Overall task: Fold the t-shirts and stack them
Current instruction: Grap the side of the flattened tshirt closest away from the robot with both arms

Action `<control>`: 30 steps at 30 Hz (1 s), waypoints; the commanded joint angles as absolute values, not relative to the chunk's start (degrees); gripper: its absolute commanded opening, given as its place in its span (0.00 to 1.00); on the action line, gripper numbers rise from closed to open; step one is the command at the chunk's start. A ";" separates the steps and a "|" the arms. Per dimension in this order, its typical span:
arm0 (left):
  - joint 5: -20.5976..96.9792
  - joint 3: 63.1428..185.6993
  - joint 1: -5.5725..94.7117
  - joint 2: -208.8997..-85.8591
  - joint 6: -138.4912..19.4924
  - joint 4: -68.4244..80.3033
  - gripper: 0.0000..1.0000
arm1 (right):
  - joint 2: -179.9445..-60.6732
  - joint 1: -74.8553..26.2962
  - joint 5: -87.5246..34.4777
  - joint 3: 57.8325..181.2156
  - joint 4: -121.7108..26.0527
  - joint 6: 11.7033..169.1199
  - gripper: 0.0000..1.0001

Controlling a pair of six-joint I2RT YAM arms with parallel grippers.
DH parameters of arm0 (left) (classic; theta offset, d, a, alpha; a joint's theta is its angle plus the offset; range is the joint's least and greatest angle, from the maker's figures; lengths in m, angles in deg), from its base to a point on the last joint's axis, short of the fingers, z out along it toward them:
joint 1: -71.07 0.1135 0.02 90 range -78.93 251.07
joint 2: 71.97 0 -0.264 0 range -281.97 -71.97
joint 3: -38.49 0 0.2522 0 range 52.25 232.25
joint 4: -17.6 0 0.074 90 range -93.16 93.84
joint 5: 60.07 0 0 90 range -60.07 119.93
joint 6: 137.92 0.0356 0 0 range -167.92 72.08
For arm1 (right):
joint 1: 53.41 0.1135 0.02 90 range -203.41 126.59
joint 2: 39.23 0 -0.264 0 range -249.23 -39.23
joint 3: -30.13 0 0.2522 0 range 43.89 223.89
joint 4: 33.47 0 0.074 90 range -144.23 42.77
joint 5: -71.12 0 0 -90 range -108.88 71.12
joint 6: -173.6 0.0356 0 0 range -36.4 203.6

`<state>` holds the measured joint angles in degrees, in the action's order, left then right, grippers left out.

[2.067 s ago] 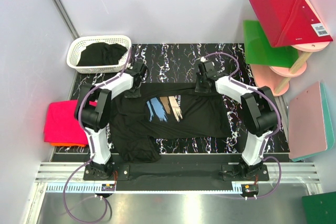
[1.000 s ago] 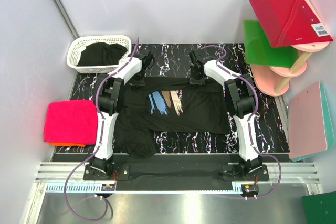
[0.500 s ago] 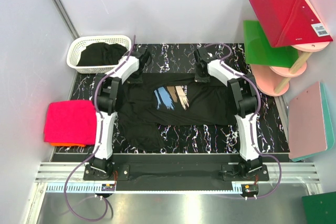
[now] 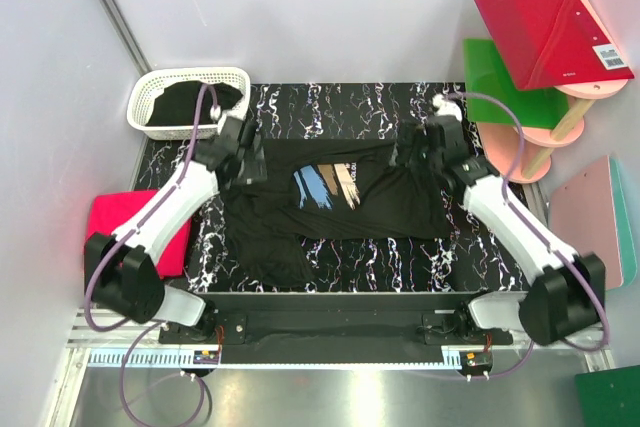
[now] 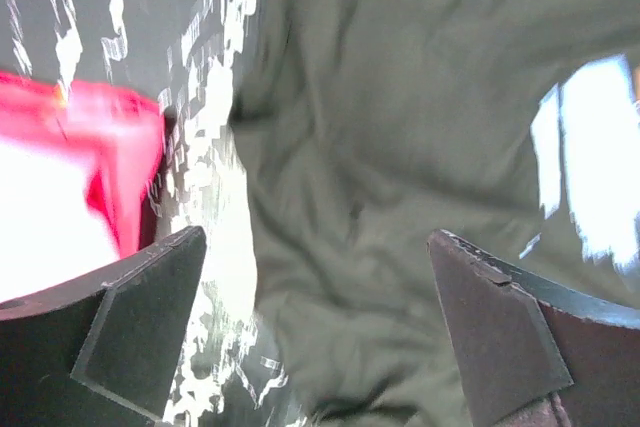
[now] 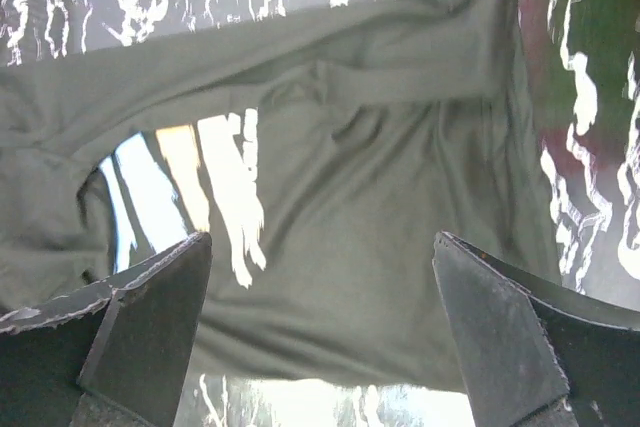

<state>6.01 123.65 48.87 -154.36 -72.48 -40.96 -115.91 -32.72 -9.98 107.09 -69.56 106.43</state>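
A black t-shirt (image 4: 345,209) with a blue, tan and white brushstroke print (image 4: 325,187) lies spread on the black marbled table (image 4: 330,107), its lower left part bunched. My left gripper (image 4: 248,163) hovers open over the shirt's left edge, nothing between its fingers. In the left wrist view the left gripper (image 5: 318,327) looks down on the shirt (image 5: 400,147). My right gripper (image 4: 410,152) stands open above the shirt's right shoulder. The right wrist view shows the right gripper (image 6: 320,317) over the shirt (image 6: 400,177) and its print (image 6: 200,177). A folded hot-pink t-shirt (image 4: 125,217) lies at the left.
A white lattice basket (image 4: 150,87) holding a black t-shirt (image 4: 190,105) stands at the back left. Red (image 4: 550,32), green (image 4: 505,82) and pink (image 4: 590,227) flat boards are on the right, off the table. The pink t-shirt (image 5: 70,177) lies close to my left gripper.
Both grippers have gone from shut to open and let go of the shirt's far edge. Both arms swung outward and back, and the shirt now lies loose on the table.
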 commanded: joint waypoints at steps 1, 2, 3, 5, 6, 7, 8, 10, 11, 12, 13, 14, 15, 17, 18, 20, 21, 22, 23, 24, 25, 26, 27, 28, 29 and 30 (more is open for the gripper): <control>11.64 111.15 46.74 -152.66 -77.44 -38.00 0.99 | -109.64 -32.49 -10.81 95.08 -67.45 113.03 1.00; 12.08 109.75 45.59 -152.40 -77.89 -38.00 0.99 | -108.32 -32.49 -10.71 93.48 -67.27 114.00 1.00; 12.00 107.56 44.54 -152.48 -78.24 -38.17 0.98 | -105.70 -32.49 -10.45 90.41 -67.19 116.44 1.00; 12.52 105.96 41.81 -152.57 -80.87 -38.44 0.96 | -103.14 -32.49 -10.01 87.59 -67.19 118.57 1.00; 12.53 104.82 40.84 -152.74 -81.57 -38.44 0.93 | -101.30 -32.49 -9.74 86.44 -67.45 120.49 1.00; 12.35 104.46 38.49 -153.01 -82.45 -38.53 0.93 | -100.41 -32.49 -9.83 84.43 -67.62 121.21 1.00; 12.18 104.11 37.59 -153.44 -83.07 -38.79 0.92 | -99.88 -32.49 -9.83 83.62 -67.80 121.91 1.00; 11.91 103.14 34.44 -153.45 -85.00 -39.40 0.90 | -98.56 -32.49 -9.57 81.60 -69.38 123.84 1.00; 11.65 102.44 33.37 -153.01 -85.71 -39.67 0.90 | -98.29 -32.58 -9.65 80.72 -69.82 124.29 1.00; 11.74 102.09 32.32 -152.66 -87.19 -39.93 0.89 | -97.59 -32.58 -9.39 79.24 -70.69 125.33 1.00; 11.65 101.65 29.96 -151.53 -87.99 -40.11 0.89 | -97.33 -32.66 -9.30 78.26 -70.79 125.69 1.00; 11.21 100.69 28.72 -150.91 -88.78 -40.20 0.88 | -96.98 -32.58 -9.22 77.39 -70.96 126.31 1.00; 11.21 100.33 27.66 -150.38 -90.18 -40.37 0.87 | -96.28 -32.58 -9.13 75.90 -71.05 127.09 0.99; 10.95 99.19 25.29 -149.15 -91.59 -41.51 0.83 | -95.74 -32.58 -9.04 74.75 -71.23 128.07 0.99; 10.86 98.75 24.06 -148.88 -92.56 -41.69 0.82 | -95.31 -32.66 -9.04 73.96 -71.14 128.50 0.99; 10.60 97.87 22.82 -148.44 -93.53 -42.74 0.80 | -95.30 -32.58 -8.95 73.51 -71.14 128.77 1.00; 10.25 97.69 21.77 -148.44 -94.49 -43.62 0.78 | -95.48 -32.58 -8.86 73.42 -71.23 128.60 0.99; 9.55 97.52 21.15 -148.61 -95.02 -44.23 0.77 | -95.65 -32.58 -8.86 73.42 -71.14 128.42 0.99; 9.28 97.08 20.54 -148.79 -95.46 -44.59 0.75 | -95.83 -32.58 -8.69 73.42 -71.31 128.33 1.00; 9.01 96.90 19.31 -148.88 -96.77 -45.81 0.72 | -96.18 -32.58 -8.51 73.51 -71.14 128.07 1.00; 8.40 96.64 18.61 -149.05 -97.48 -46.26 0.71 | -96.44 -32.58 -8.51 73.60 -71.23 127.98 1.00; 8.14 96.29 17.99 -149.05 -98.10 -46.70 0.69 | -96.71 -32.58 -8.51 73.68 -71.23 127.81 1.00; 7.78 96.20 16.77 -149.05 -99.67 -47.75 0.68 | -96.80 -32.58 -8.42 73.77 -71.23 127.81 0.99; 7.52 95.94 16.32 -149.23 -100.04 -48.02 0.66 | -96.97 -32.58 -8.25 73.69 -71.14 127.81 0.99; 7.43 95.67 15.97 -149.40 -100.47 -48.37 0.62 | -97.23 -32.58 -8.16 73.68 -71.14 127.98 0.99; 7.43 95.50 15.18 -149.75 -101.35 -48.72 0.54 | -97.50 -32.58 -8.16 73.60 -71.23 128.16 0.99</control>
